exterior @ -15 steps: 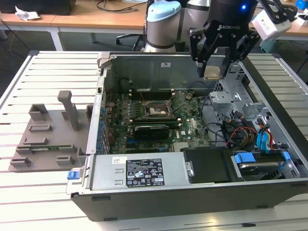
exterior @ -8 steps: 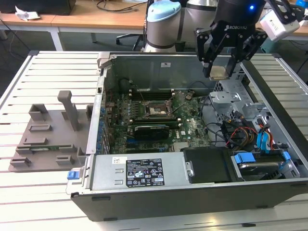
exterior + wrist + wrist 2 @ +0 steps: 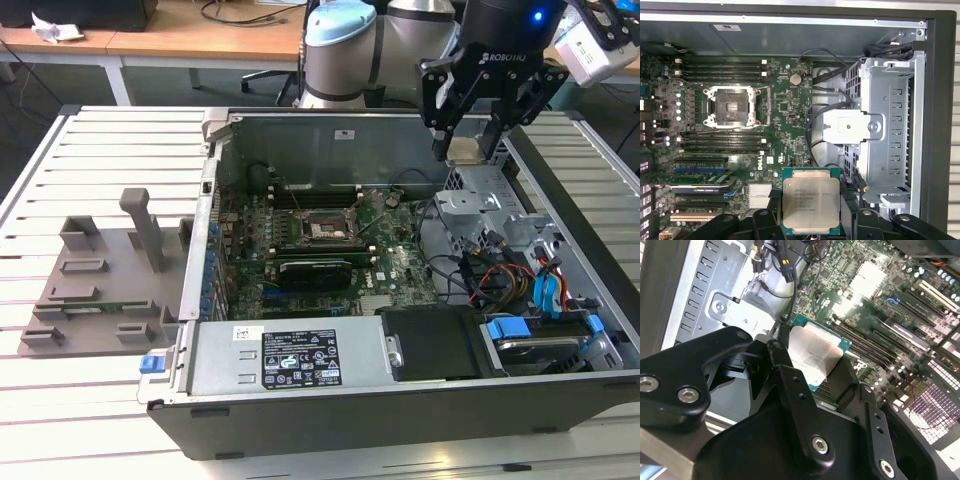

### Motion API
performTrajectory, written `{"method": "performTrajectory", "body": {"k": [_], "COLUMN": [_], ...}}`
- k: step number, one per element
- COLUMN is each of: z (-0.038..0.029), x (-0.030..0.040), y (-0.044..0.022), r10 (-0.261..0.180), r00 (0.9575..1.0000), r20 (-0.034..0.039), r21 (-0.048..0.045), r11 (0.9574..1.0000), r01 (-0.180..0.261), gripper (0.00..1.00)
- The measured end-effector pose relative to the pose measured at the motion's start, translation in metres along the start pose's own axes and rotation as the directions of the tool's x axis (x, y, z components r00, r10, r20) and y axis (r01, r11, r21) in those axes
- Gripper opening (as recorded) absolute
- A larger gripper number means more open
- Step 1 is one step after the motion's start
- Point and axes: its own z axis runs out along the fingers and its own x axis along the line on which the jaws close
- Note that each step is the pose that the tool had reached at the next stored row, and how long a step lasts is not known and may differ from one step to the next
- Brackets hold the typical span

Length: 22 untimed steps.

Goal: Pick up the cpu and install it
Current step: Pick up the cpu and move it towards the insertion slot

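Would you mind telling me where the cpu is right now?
The cpu is held in the end effector above the open computer case, near the metal drive cage at the exterior view's right, well apart from the empty socket.

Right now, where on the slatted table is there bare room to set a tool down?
Bare table slats lie between the grey tray and the far edge. Crowded: inside the computer case, where the end effector holds the cpu.

Arm [image 3: 340,45]: silver-grey cylindrical joints, pale blue caps, blue indicator light near the wrist. Gripper [image 3: 467,152]: matte black body, white lettering, angular linked fingers [image 3: 790,390], silver hex screws [image 3: 820,444].
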Motion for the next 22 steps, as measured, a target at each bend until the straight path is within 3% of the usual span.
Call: {"method": "performTrajectory", "body": {"k": [7, 9, 15, 17, 22], "z": [0.0016, 0.0046, 0.0048, 0.0048, 0.0061], "x": [-0.0114, -0.0114, -0.0113, -0.01, 0.003], "y": [0.0, 0.0001, 0.0, 0.0001, 0.0003], "r10": [0.0, 0.0, 0.0, 0.0, 0.0], "r00": [1.0, 1.0, 1.0, 1.0, 1.0], "r20": [-0.0004, -0.0006, -0.0006, -0.0005, -0.0005], "r21": [0.0001, 0.0001, 0.0, -0.0001, 0.0], "r11": [1.0, 1.0, 1.0, 1.0, 1.0], "r01": [0.0, 0.0, 0.0, 0.0, 0.0], "gripper": [0.55, 0.55, 0.55, 0.55, 0.55]}}
